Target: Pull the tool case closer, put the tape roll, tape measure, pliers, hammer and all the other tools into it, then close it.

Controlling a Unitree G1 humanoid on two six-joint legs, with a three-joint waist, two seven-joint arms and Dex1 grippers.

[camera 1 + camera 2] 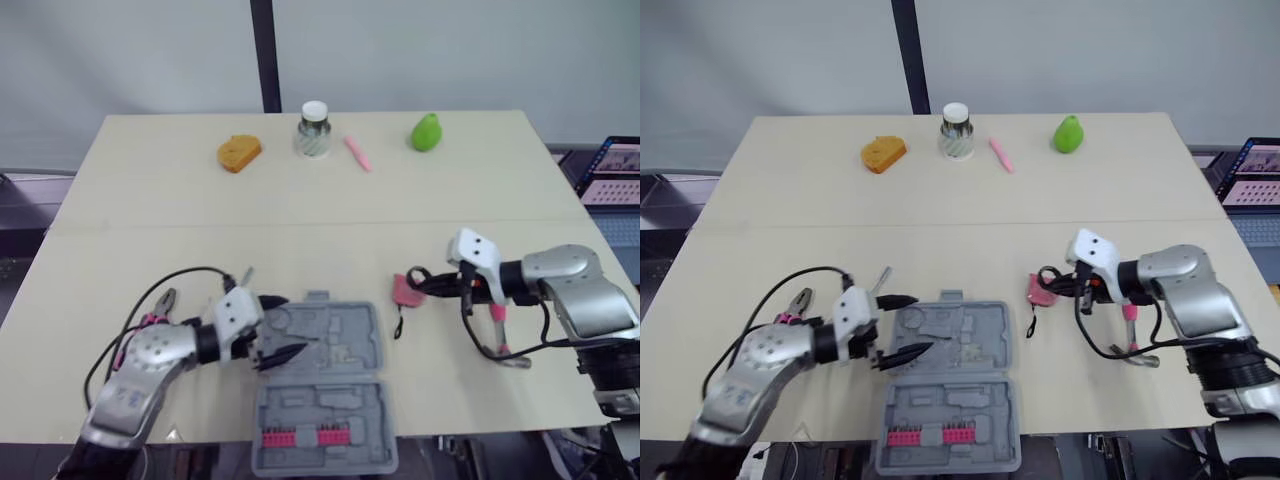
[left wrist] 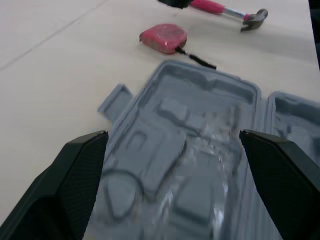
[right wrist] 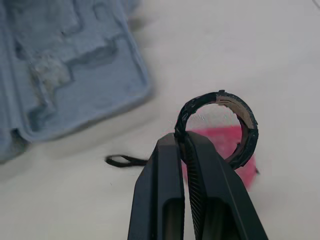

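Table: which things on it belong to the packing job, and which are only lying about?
For the job: case, tape roll, tape measure, pliers, hammer.

Lying about, along the far edge: orange piece, jar, pink pen, green pear.

Orange block [image 1: 239, 153], jar [image 1: 313, 130], pink pen [image 1: 358, 153] and green pear [image 1: 427, 132] line the far edge

Grey tool case [image 1: 320, 385] open, flat, its far half at tips of spread left fingers [image 2: 75, 175]. Black tape roll [image 3: 251, 137] pinched in right fingers [image 3: 165, 200]; red tape measure [image 1: 406, 290] just past them. Pink-handled hammer [image 1: 497, 325] lies behind right fingers, pliers [image 1: 163, 303] behind left.
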